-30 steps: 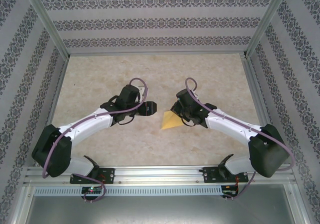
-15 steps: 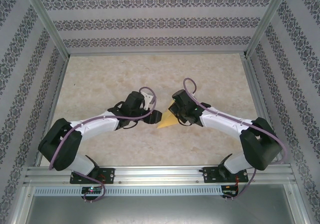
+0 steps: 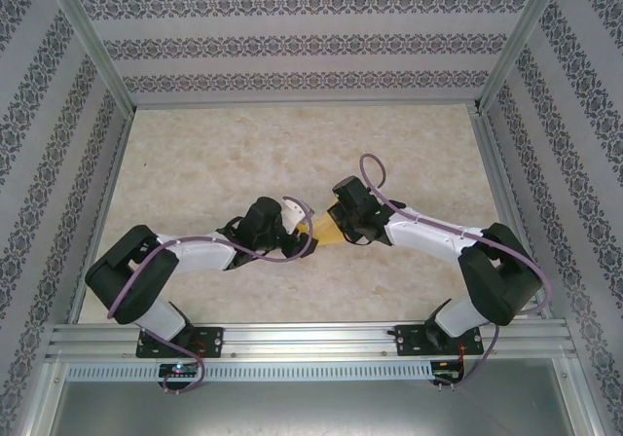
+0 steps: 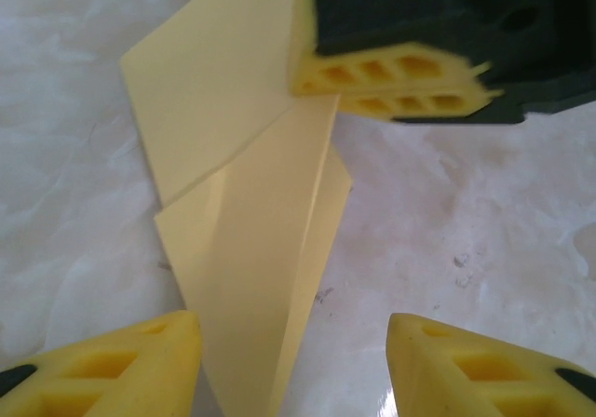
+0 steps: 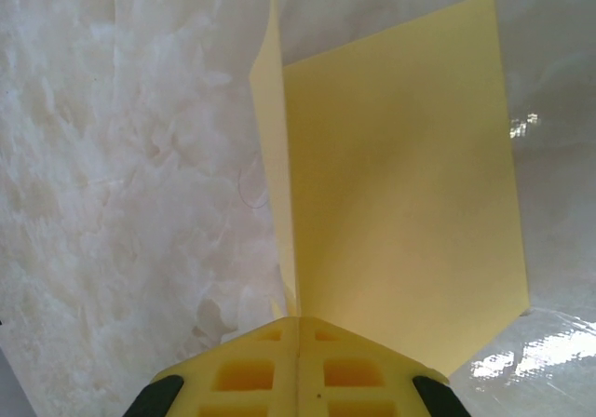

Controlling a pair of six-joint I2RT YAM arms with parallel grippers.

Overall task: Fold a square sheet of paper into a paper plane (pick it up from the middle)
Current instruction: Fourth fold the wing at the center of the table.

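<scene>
Right gripper (image 5: 298,329) pinches paper plane (image 4: 247,240); left gripper (image 4: 291,338), jaws apart, straddles its tip; both arms reach inward.

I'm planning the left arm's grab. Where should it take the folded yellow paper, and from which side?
Probably the narrow free tip of the folded yellow paper, opposite the shut right gripper. Come from that end, left gripper straddling the layers, which taper there.

Bright, even overhead light is seen in the top view; only soft shadows are cast. White glare is caught on the glossy pale marbled tabletop (image 5: 549,347). Near yellow foam fingertips (image 4: 121,370) are blurred.
</scene>
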